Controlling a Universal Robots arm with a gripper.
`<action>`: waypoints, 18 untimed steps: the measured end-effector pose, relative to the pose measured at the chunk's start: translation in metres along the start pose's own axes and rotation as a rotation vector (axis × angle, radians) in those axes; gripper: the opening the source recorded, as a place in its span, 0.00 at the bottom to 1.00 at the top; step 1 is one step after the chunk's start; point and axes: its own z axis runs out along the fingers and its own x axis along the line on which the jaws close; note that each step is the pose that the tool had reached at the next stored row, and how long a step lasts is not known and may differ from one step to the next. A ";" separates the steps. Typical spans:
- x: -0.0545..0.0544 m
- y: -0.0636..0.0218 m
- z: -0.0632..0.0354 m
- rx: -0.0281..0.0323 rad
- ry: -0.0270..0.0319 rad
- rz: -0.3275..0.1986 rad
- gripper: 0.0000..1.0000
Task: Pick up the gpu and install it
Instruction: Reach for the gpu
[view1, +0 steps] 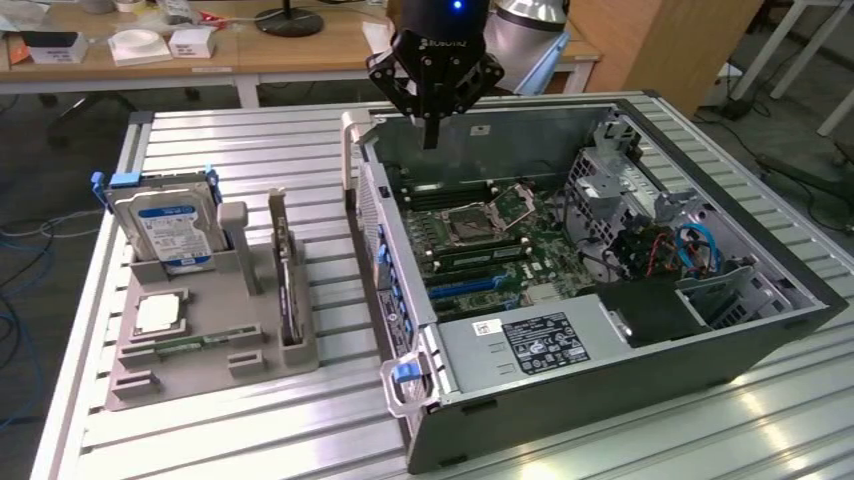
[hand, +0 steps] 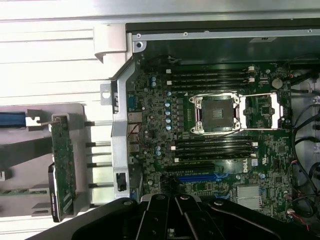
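Observation:
The gpu (view1: 287, 290) stands on its edge in a slot of the grey holder (view1: 200, 375), to the exterior view's left of the open computer case (view1: 601, 380). The wrist view shows it as a green board (hand: 62, 165) with a dark block at one end. My gripper (view1: 430, 135) hangs over the back part of the case, well apart from the gpu. Its fingers are shut together and hold nothing. The motherboard (hand: 220, 125) lies below it, with a blue slot (hand: 197, 177) and an open processor socket (hand: 216, 114).
In the same grey holder stand a silver hard drive with a blue-white label (view1: 167, 225), a processor chip (view1: 158, 312) and a memory stick (view1: 187, 345). The case's power supply (view1: 534, 345) and drive cage (view1: 627, 170) rise at its sides. Desks stand behind the table.

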 end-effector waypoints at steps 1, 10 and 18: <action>0.001 -0.0001 0.0000 0.0000 0.0000 0.000 0.10; 0.013 -0.0010 -0.0003 0.0000 0.0000 0.000 0.10; 0.024 -0.0019 -0.0005 0.0000 -0.0001 0.000 0.10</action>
